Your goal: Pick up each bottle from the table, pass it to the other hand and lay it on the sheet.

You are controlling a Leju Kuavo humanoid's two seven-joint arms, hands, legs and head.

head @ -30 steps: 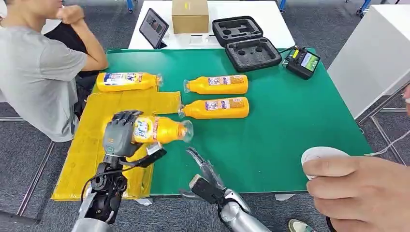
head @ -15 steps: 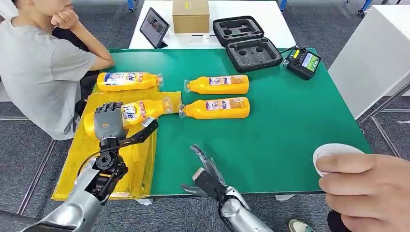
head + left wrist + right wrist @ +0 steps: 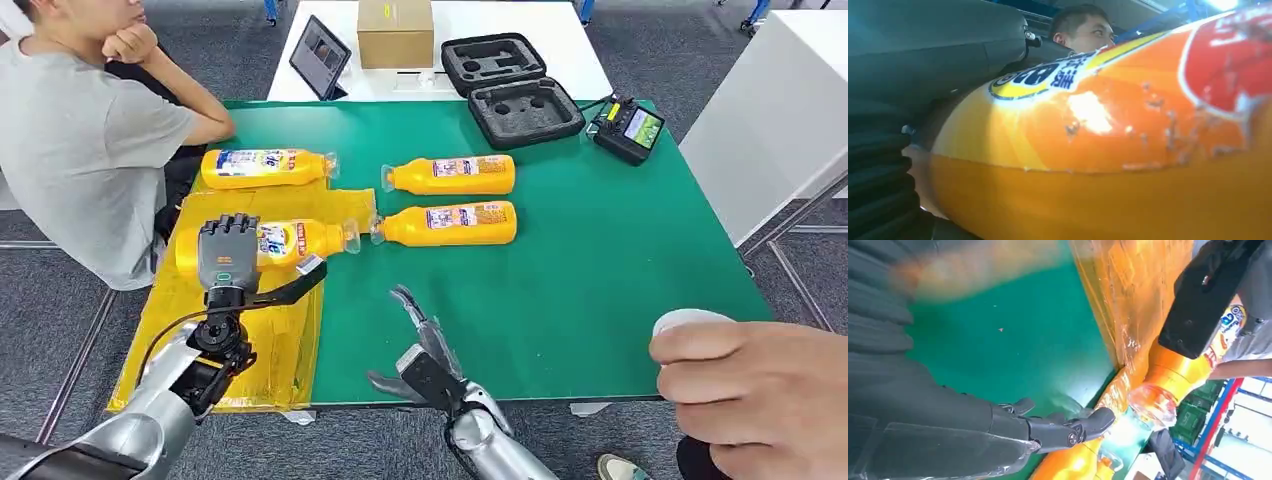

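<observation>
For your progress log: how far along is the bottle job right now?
Done: one orange bottle lies at the yellow sheet's far edge. In hand: the left hand holds a second bottle over the sheet. Left: two bottles on the green table; the right hand is free.

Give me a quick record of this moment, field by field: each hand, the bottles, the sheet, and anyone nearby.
left hand: grips an orange bottle lying across the yellow sheet
right hand: holds nothing, fingers apart, over the green table near its front edge
bottles on green: two, lying on their sides
fourth bottle: lying at the sheet's far edge
people: one seated at the table's left; another's hand holding a white cup
</observation>
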